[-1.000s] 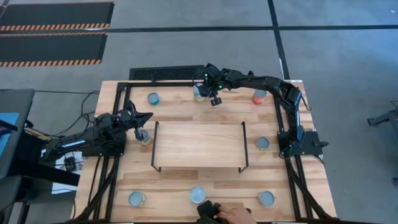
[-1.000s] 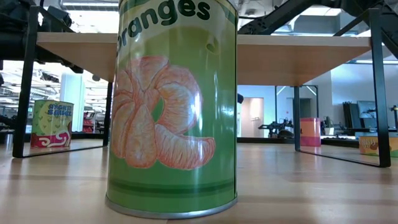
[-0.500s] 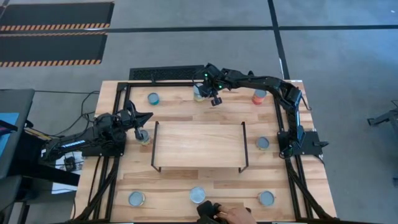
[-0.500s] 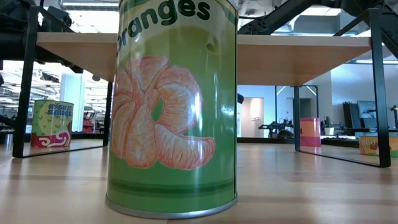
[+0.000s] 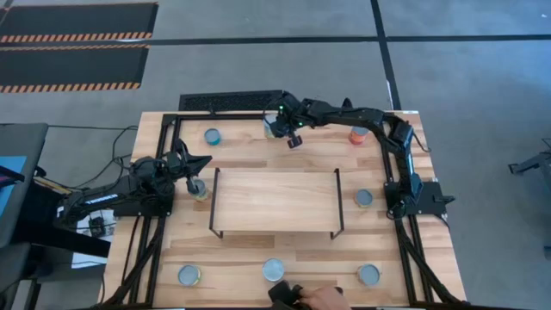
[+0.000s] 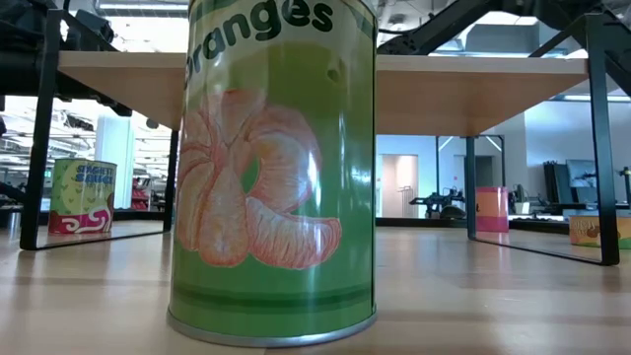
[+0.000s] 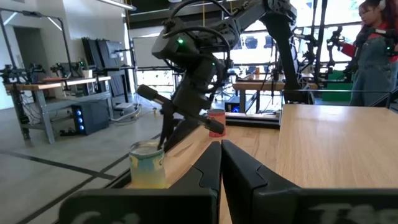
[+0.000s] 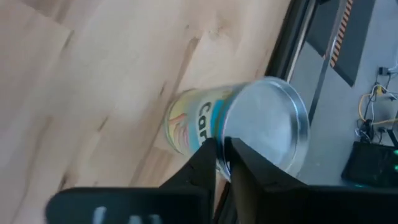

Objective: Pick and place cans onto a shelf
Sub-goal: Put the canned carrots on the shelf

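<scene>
On the left of the high view, the left gripper [image 5: 205, 162] sits near the table's left edge. Its fingers [image 7: 211, 167] are pressed tight together with nothing between them. A can [image 5: 200, 189] stands just beside it, next to the left end of the shelf [image 5: 274, 202]. More cans sit around the table [image 5: 258, 159]: a blue-topped one [image 5: 213, 135] at the upper left and one [image 5: 189, 275] at the lower left.

In the middle, the shelf top is bare wood. Above it in the picture, the right gripper [image 5: 293, 138] reaches to a yellow-green can [image 5: 273, 129] near the table's top edge. Its fingers [image 8: 205, 163] are nearly closed and pinch the can's top rim; the can [image 8: 249, 127] looks tilted.

Below the shelf stands another can [image 5: 274, 269], big and green in the low view [image 6: 271, 168]. A person's hand [image 5: 325, 299] is at the bottom edge.

To the right are an orange-red can [image 5: 358, 133], one [image 5: 364, 198] beside the shelf's right end, and one [image 5: 368, 275] at the lower right.
</scene>
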Robot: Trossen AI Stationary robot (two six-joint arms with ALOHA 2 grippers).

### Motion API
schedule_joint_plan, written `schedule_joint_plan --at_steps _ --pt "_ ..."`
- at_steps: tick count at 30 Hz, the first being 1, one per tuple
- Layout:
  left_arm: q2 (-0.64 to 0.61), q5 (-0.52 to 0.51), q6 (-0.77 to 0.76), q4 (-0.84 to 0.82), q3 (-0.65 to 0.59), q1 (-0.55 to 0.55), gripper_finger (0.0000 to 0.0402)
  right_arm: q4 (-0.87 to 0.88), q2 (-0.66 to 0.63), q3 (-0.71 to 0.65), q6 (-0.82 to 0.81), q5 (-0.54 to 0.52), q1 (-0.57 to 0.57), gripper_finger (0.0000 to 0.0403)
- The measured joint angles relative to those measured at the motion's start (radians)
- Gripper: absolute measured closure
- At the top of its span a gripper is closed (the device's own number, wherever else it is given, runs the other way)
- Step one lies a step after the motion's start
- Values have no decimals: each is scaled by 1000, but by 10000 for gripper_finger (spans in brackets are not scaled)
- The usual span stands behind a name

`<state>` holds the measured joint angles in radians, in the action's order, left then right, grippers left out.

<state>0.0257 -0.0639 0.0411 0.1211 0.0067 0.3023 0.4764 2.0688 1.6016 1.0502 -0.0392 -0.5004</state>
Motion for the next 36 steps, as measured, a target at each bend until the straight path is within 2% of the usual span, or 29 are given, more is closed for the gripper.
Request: schedule_joint_plan --at_steps 4,8,17,27,36 --pt "0 0 0 0 0 0 401 -3 -14 -3 5 -12 11 394" --pt "0 0 0 0 0 0 401 13 -42 -8 -20 -16 26 393" --pt "0 0 0 2 0 0 401 60 -186 -6 -130 -98 82 400" --pt "0 0 3 2 0 0 401 230 -411 -5 -411 -127 224 400" --pt "0 -2 7 2 0 0 401 422 -574 -3 -752 -128 450 400"
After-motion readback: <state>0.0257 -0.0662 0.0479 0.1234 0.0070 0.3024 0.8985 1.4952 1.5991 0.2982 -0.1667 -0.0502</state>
